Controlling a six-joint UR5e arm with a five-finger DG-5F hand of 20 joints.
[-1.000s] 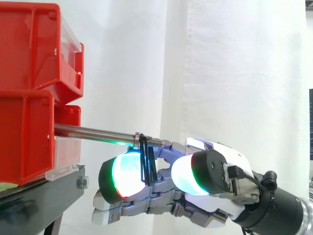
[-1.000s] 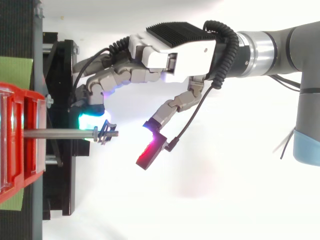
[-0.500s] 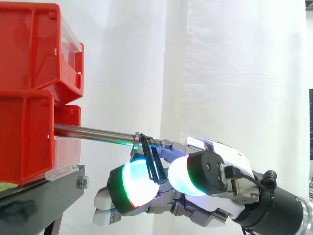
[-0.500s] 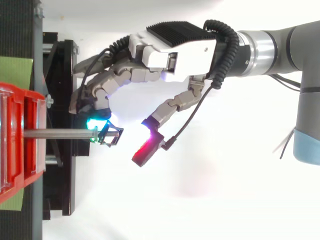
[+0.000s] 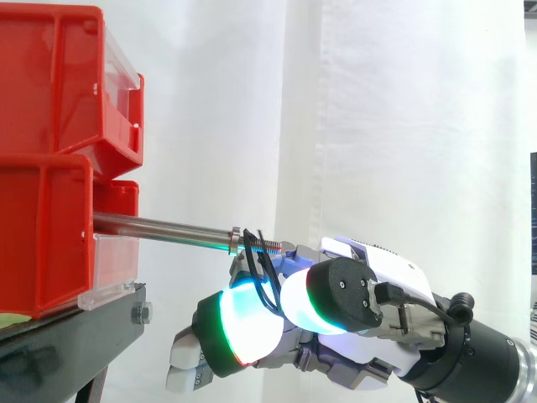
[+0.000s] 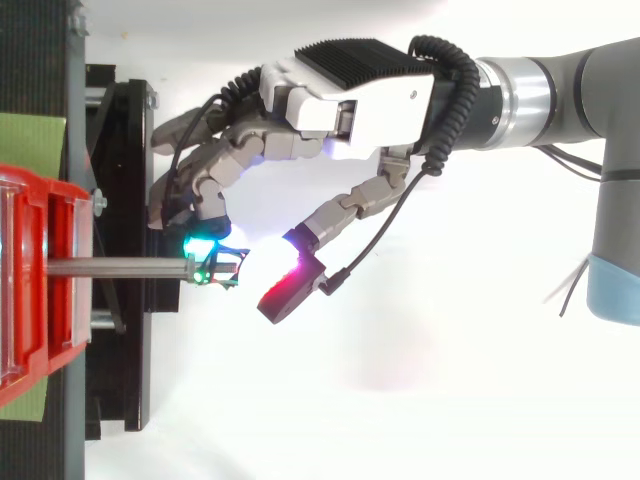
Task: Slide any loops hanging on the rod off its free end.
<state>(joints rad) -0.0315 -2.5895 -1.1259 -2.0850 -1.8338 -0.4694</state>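
A steel rod (image 5: 159, 227) sticks out of the lower red bin (image 5: 42, 239) and ends in a threaded free tip. A black loop (image 5: 252, 265) hangs at that tip, tilted and bent out of shape; it also shows on the rod's end (image 6: 228, 270) from above. My hand (image 5: 377, 294) comes in from the right below the rod. Its fingers are curled, and the loop's lower part rests against a green-glowing fingertip pad (image 5: 243, 332), a short gap from the thumb pad (image 5: 310, 302). From above, the fingertip (image 6: 200, 248) is against the loop and the red-glowing thumb (image 6: 285, 292) sits just past the rod's tip.
Two red bins are stacked on a black stand (image 5: 75, 336) at the left. From above, the stand's frame (image 6: 115, 150) lies under the curled fingers. A white curtain hangs behind. Right of the rod's tip there is open space.
The fingertip has pushed the loop along the threaded end toward the tip, tilting and crumpling it. The thumb has swung in closer to the loop.
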